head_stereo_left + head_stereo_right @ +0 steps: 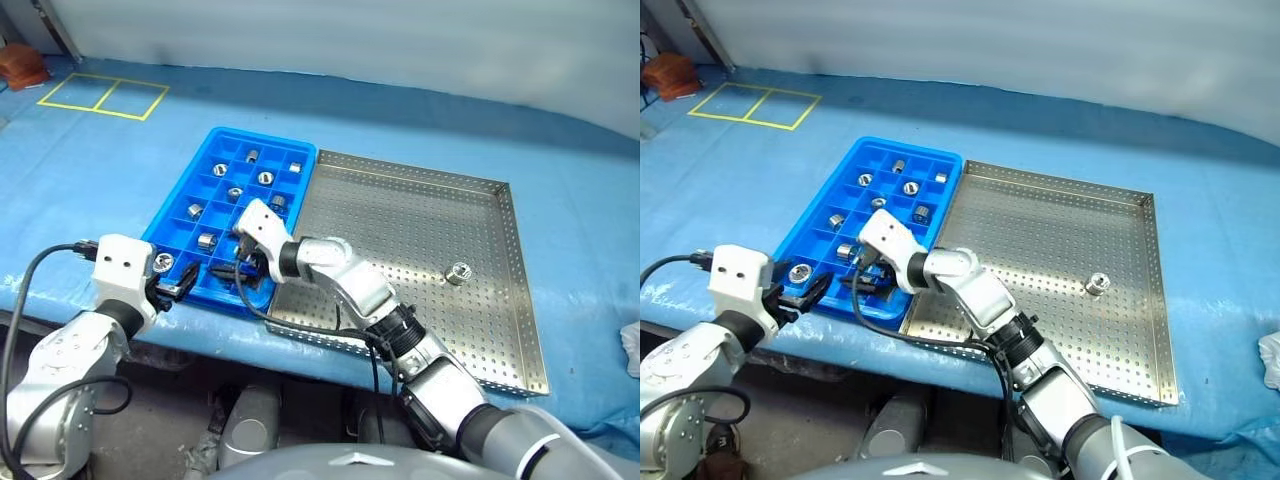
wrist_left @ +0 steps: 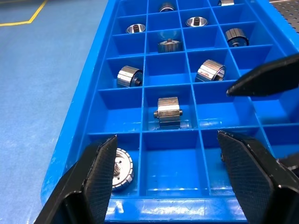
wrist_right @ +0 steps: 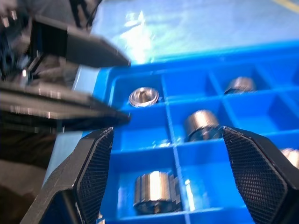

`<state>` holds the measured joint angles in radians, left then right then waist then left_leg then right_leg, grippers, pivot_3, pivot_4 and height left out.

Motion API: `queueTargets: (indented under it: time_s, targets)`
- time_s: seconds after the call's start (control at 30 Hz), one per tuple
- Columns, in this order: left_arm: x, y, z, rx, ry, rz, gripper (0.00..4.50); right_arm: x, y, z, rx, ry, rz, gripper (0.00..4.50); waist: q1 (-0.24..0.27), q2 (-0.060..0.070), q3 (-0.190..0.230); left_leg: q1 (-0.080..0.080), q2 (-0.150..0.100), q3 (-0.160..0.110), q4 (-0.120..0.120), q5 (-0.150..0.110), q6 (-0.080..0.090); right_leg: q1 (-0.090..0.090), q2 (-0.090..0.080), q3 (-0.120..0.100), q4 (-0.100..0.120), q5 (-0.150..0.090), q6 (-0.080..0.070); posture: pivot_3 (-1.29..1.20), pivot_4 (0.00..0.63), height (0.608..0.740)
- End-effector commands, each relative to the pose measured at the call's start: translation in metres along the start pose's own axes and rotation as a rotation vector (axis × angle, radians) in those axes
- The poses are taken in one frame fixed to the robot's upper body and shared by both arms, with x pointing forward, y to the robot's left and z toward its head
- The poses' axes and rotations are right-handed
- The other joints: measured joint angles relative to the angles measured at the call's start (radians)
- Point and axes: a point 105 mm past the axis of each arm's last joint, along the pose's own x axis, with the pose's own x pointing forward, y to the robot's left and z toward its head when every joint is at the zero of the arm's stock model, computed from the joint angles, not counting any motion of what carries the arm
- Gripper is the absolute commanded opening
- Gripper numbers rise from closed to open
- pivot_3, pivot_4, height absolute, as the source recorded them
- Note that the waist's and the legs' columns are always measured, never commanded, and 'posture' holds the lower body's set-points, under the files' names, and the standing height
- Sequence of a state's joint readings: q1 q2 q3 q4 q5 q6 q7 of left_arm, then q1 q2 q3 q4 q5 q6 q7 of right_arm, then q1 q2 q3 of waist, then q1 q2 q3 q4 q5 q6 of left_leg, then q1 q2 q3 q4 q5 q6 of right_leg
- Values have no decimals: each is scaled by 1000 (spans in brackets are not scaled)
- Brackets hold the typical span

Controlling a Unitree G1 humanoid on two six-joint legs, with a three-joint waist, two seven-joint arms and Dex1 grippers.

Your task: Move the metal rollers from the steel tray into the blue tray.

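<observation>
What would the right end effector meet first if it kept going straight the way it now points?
Probably the left end effector, which lies right ahead of the open right end effector across the blue tray's near corner. A metal roller lies in the compartment just below. Depth is uncertain.

A blue-covered table (image 1: pixel 120 170) carried the things. On it lay the blue tray (image 1: pixel 185 185) and, touching it, the steel tray (image 1: pixel 400 220). Yellow tape squares (image 1: pixel 103 96) marked its far corner.

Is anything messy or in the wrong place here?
Nothing is spilled or broken. One metal roller stands alone on the steel tray, not yet moved. The others sit in the blue tray, some upright, some on their sides.
</observation>
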<state>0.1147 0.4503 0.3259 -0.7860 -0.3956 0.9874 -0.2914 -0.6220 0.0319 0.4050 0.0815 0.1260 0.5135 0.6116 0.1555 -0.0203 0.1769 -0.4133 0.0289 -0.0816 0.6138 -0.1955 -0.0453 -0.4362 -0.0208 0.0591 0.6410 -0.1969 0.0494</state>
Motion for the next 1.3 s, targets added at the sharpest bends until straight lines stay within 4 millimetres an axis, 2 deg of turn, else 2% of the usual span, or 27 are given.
queueTargets:
  time_s: [0.03, 0.13, 0.27, 0.37, 0.67, 0.73, 0.87, 1.2, 1.3]
  targets:
    - [13, -24, 15, -3, -70, -115, 3705, -29, -27, 16, -42, -56, -155, 3952, 0, 0, 0, 0, 0, 0, 0, 0, 0, 0, 0, 0, 0, 0, 0, 351, 150, 740]
    - [33, -61, 28, -9, -108, -279, 3705, -69, -57, 7, -107, 14, -338, 3952, 2, 0, 0, 0, -1, -1, 2, 0, -1, 2, -2, -2, -1, 0, 0, 295, 150, 740]
    - [50, -99, 39, 28, -130, -466, 3705, -114, -80, -10, -122, 116, -536, 3952, -24, 0, 0, 0, -2, -1, 2, 0, 0, 4, -3, -2, -4, 0, 1, 209, 150, 740]
    - [64, -123, 40, 80, -116, -606, 3705, -155, -92, -31, -72, 206, -706, 3952, -60, 0, 0, -1, -1, -1, 0, 0, 0, 4, -2, -2, -4, 0, 2, 133, 150, 740]
    - [83, -152, 38, 149, -92, -785, 3705, -224, -97, -75, 9, 378, -1029, 3952, -171, 0, -1, 0, -2, 1, 3, -3, 4, 5, -2, 2, -4, -2, 4, 10, 150, 740]
    - [84, -157, 35, 151, -85, -802, 3705, -231, -98, -80, 54, 361, -1074, 3952, -185, 0, 0, 0, -2, 2, 5, -3, 4, 5, -2, 3, -2, -2, 5, -2, 150, 740]
    - [82, -160, 30, 144, -74, -809, 3705, -232, -100, -88, 122, 336, -1093, 3952, -202, 0, 0, 2, -2, 3, 8, -3, 5, 6, -1, 4, 2, -1, 6, 1, 150, 740]
    - [81, -146, 26, 127, -61, -743, 3705, -224, -111, -108, 203, 349, -1090, 3952, -206, 1, -1, 2, -2, 3, 10, -3, 5, 7, -1, 7, 2, 0, 7, 61, 150, 740]
    - [80, -144, 25, 125, -58, -734, 3705, -224, -113, -108, 201, 345, -1099, 3952, -200, 1, -1, 2, -2, 3, 10, -3, 5, 7, -1, 7, 2, 0, 7, 73, 150, 740]
